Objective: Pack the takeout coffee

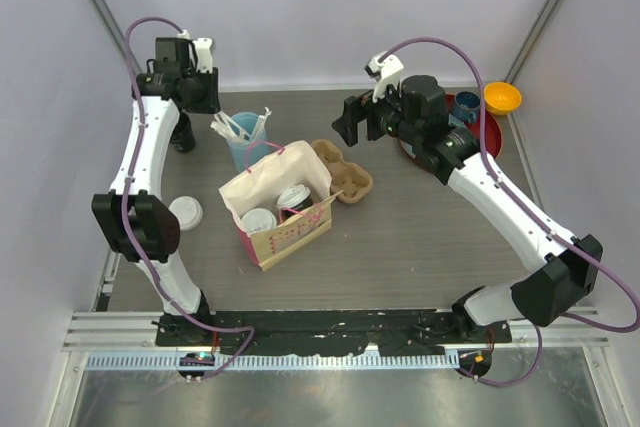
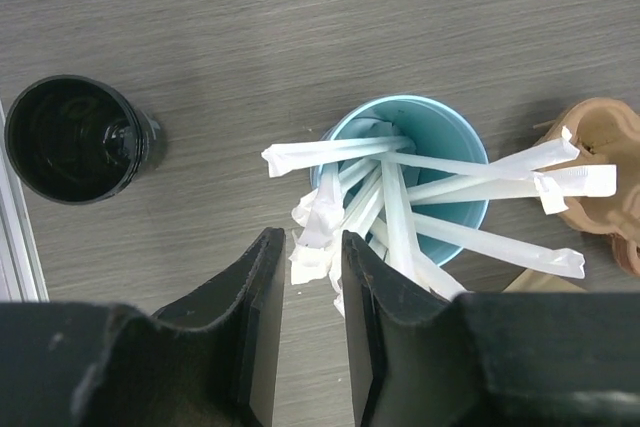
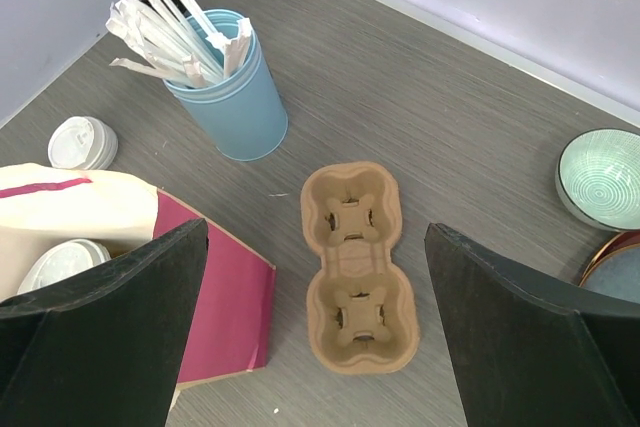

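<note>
Takeout coffee [image 1: 259, 219] lids smooth plastic; carrier [image 3: 358, 267] rough pulp.

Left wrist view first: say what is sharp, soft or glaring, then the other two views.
Left wrist: wrapped utensils crisp, own fingers soft and dark, glint inside the black cup. Right wrist: cup carrier sharp, near fingers blurred. Top external: even light, faint shadows.

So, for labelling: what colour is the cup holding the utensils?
Light blue; the cup shows best from the right wrist.
</note>
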`<state>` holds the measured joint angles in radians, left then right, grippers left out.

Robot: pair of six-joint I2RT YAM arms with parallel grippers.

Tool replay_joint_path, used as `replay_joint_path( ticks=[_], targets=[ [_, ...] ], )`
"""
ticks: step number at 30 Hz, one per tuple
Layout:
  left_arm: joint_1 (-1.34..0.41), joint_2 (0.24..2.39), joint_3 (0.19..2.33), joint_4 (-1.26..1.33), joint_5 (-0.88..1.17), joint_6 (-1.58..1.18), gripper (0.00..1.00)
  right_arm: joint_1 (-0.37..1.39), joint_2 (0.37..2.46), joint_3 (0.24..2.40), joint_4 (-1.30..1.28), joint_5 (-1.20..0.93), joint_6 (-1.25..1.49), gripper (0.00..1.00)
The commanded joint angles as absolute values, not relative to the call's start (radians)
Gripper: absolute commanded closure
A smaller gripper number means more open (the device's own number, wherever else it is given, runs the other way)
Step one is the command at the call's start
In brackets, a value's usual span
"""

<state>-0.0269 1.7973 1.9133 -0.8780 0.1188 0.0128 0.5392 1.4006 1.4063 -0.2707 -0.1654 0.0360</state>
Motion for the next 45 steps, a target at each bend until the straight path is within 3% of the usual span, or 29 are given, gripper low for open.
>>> replay_joint_path(
  ticks=[1,23,31,35,45],
  targets=[
    [-0.023,1.792,1.967,-0.844,0.146,0.005,0.7,0.537,1.387,1.405,-0.242,-0.169,0.02,0.05],
    [-0.025,1.884,2.017,-0.917,0.164,-0.008,0.7,0.535,1.37,1.391,-0.255,-0.186,0.003,0.06],
    [-0.025,1.879,2.025,-0.931,0.173,-0.008,0.87,0.537,1.355,1.382,-0.255,-0.187,0.003,0.05],
    [-0.025,1.873,2.031,-0.942,0.181,-0.008,1.0,0.535,1.351,1.382,-0.256,-0.19,0.005,0.05],
    [-0.028,1.801,2.049,-0.936,0.189,0.032,1.0,0.535,1.344,1.382,-0.255,-0.21,0.003,0.05]
  ],
)
